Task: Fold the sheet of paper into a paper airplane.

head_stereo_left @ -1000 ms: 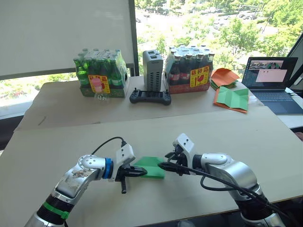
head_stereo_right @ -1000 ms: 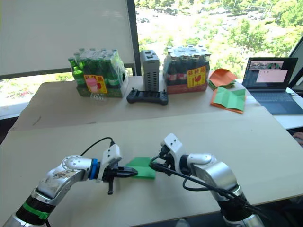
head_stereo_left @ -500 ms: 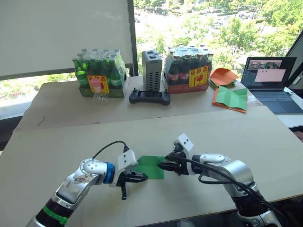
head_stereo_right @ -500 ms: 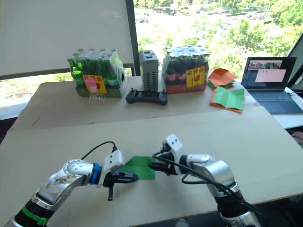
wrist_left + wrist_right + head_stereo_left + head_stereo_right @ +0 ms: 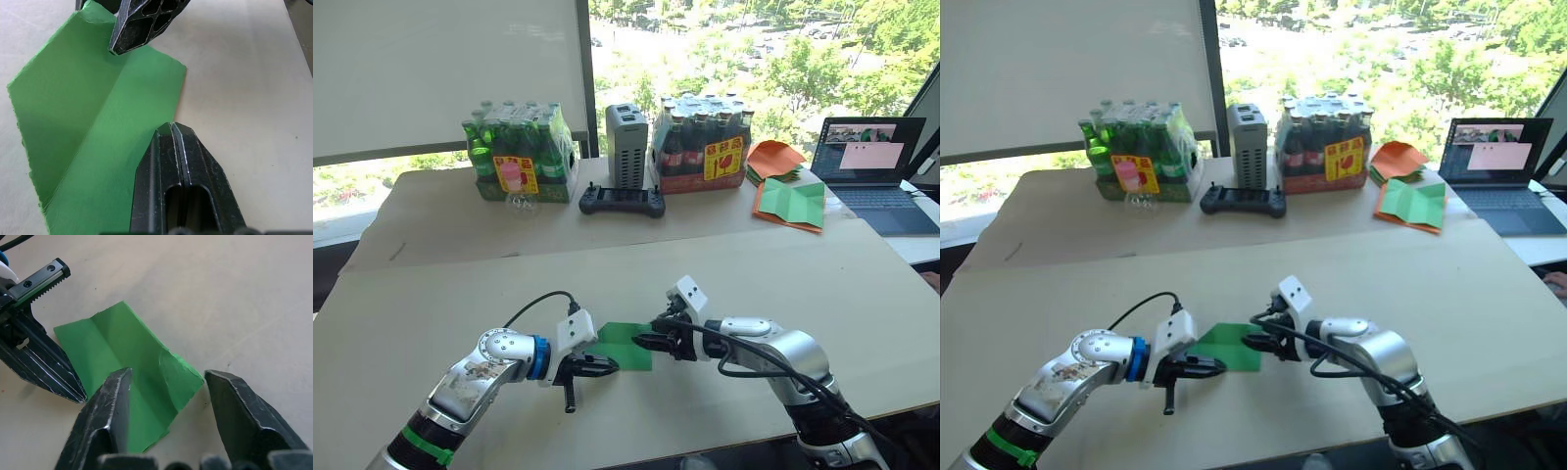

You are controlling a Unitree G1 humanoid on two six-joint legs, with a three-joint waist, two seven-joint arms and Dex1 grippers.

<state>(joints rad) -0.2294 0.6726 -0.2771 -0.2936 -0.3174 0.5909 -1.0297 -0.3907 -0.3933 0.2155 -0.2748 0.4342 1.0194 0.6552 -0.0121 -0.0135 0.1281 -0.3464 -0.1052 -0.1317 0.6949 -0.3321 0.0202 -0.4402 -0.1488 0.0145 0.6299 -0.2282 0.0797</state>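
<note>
Sheet of paper (image 5: 626,345) lies low in the centre of the head view on the pale surface (image 5: 460,294), between my two grippers. Its long axis runs roughly left to right, with one crease along its length, and its left corner points toward my left gripper (image 5: 610,366). That gripper's fingers are pressed together, tips resting on the paper's left edge. My right gripper (image 5: 166,396) is spread wide, fingers straddling the paper's crumpled right corner without pinching it.
</note>
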